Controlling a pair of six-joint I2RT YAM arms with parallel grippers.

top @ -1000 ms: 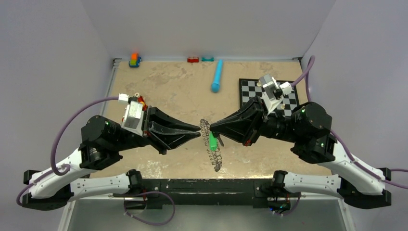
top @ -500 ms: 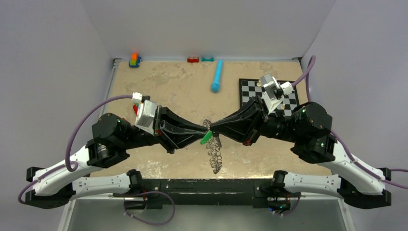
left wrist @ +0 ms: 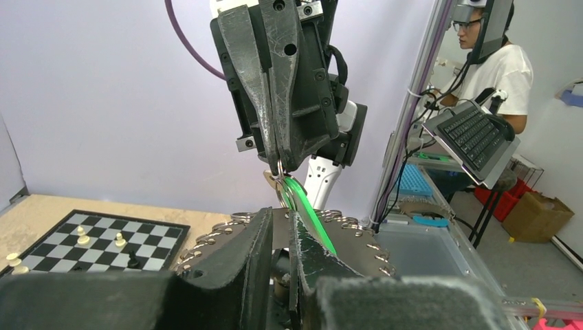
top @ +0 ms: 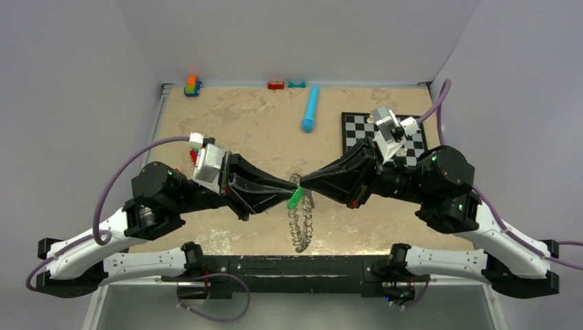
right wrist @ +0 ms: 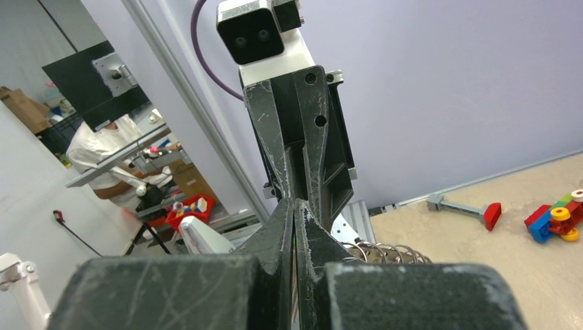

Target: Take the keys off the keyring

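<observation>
Where keys (top: pixel 300 230) dangle, chessboard (top: pixel 357 130) lies well apart.

The keys (top: pixel 300 230) are shiny silver metal; one head (left wrist: pixel 307 206) is glossy green plastic. The fingers (left wrist: pixel 265 82) are scratched matt black plastic.

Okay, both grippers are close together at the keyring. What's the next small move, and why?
Probably the left gripper should close on the green key while the right gripper holds steady: left looks slightly open at that key, right shut on the ring, other keys dangling below.
</observation>
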